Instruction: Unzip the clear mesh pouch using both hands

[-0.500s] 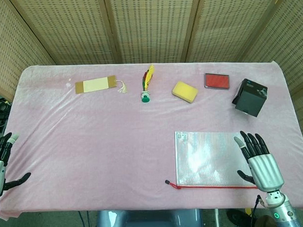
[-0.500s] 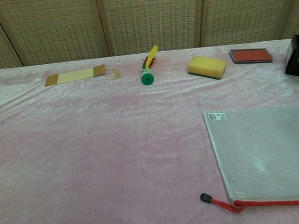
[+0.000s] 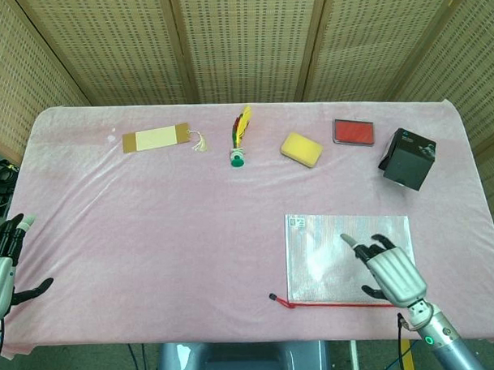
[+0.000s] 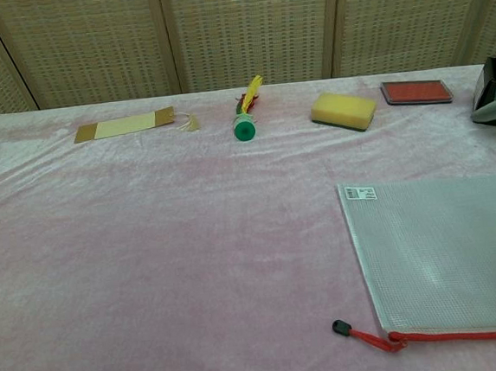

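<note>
My right hand [image 3: 390, 271] hovers over the near right part of the clear mesh pouch [image 3: 326, 251], fingers [image 3: 349, 244] spread apart and holding nothing; whether the palm touches the mesh I cannot tell from the head view. My left hand [image 3: 1, 262] hangs off the near left edge of the table [image 3: 151, 221], well apart from the pouch, its fingers likewise apart and empty. The pouch lies flat on the pink cloth at the near right of the table, a white label [image 4: 360, 193] at its far left corner and its red zipper [image 4: 465, 334] running along the near edge. The zipper's red cord ends in a small black pull [image 4: 339, 326] resting on the cloth just beside the pouch's near left corner, and the pouch appears closed. Along the far side of the table, from left to right, sit a tan bookmark with a tassel [image 3: 156, 139], a shuttlecock with yellow and red feathers and a green base [image 3: 240, 138], a yellow sponge [image 3: 302, 149], a red ink pad [image 3: 354, 132] and a black box [image 3: 408, 159]. Woven screens [image 3: 242, 39] stand behind the table.
</note>
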You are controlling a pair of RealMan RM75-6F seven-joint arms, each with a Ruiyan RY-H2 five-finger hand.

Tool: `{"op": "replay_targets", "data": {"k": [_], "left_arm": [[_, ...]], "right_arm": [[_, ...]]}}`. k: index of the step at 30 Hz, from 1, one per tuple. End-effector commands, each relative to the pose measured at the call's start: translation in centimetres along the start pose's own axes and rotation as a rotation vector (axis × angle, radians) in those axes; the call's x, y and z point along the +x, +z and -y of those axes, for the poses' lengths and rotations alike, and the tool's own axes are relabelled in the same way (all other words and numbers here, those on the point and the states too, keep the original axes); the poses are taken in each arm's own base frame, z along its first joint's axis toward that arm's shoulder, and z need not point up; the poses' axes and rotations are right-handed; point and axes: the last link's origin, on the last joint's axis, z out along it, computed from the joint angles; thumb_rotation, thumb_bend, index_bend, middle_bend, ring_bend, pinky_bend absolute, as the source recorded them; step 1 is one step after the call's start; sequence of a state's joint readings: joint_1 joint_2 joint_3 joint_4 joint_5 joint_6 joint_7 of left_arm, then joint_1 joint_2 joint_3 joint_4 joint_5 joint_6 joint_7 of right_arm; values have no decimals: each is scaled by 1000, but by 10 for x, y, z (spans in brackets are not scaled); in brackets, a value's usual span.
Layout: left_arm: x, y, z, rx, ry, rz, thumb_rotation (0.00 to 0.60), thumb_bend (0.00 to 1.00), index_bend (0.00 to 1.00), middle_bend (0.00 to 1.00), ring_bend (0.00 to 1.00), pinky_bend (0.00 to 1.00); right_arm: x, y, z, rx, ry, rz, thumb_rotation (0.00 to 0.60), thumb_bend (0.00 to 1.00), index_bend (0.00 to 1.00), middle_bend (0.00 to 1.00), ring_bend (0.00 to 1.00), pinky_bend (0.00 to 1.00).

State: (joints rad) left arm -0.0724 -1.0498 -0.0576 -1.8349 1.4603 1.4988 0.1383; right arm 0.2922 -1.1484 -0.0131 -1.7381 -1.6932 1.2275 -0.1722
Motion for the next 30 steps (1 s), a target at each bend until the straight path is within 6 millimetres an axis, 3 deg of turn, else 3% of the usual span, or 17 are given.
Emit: {"op": "replay_targets", "data": {"k": [1, 4, 10, 18, 30], "left_arm": [[-2, 3, 0, 7, 3, 7, 600, 0, 0, 0, 0, 0], [-3, 6, 2, 16, 8, 16, 600, 0, 0, 0, 0, 0], [-6, 10, 4, 27, 11, 28, 600, 0, 0, 0, 0, 0], [-6, 11, 6, 30, 7, 33, 600, 0, 0, 0, 0, 0], [-7, 11, 5, 27, 12, 35, 600, 0, 0, 0, 0, 0]], "right_arm": [[3, 33, 35, 171, 100, 202, 600, 5, 208, 840, 812, 904], [-2, 45, 49, 212, 128, 289, 600, 68, 268, 885, 861, 993], [-16, 61, 69, 204, 175, 434, 600, 168, 368, 917, 908, 1000], [-32, 83, 88, 160, 195, 507, 600, 277, 387, 917, 911, 1000], [-47, 92, 110, 114, 186, 544, 600, 379, 418, 918, 911, 1000]]}}
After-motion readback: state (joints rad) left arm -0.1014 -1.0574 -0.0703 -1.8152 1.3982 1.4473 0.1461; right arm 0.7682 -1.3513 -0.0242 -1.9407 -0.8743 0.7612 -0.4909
